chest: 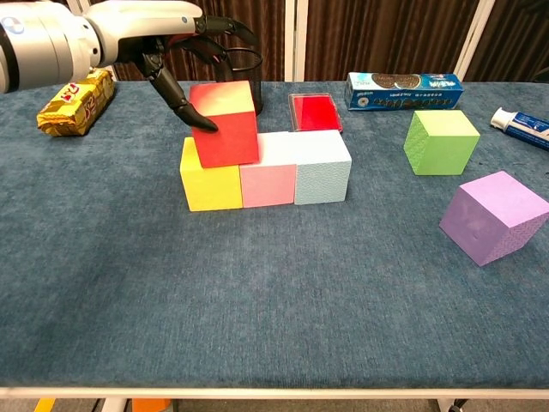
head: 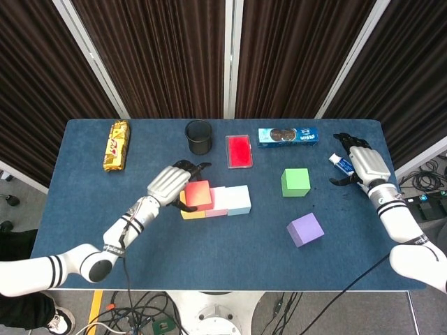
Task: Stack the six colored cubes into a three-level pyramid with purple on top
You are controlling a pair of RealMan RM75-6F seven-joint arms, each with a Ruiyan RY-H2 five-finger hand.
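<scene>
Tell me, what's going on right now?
Left hand holds red cube atop yellow cube. Right hand open, idle. Green cube, purple cube waiting.

A table covered in blue cloth carries a row of three cubes near its middle, touching side by side: yellow cube on the left, pink cube in the centre, light blue cube on the right. To the right, well apart, sit a green cube and, nearer, a purple cube. Along the far edge lie a snack bar, a black mesh cup, a red box, a biscuit packet and, far right, a tube.
</scene>
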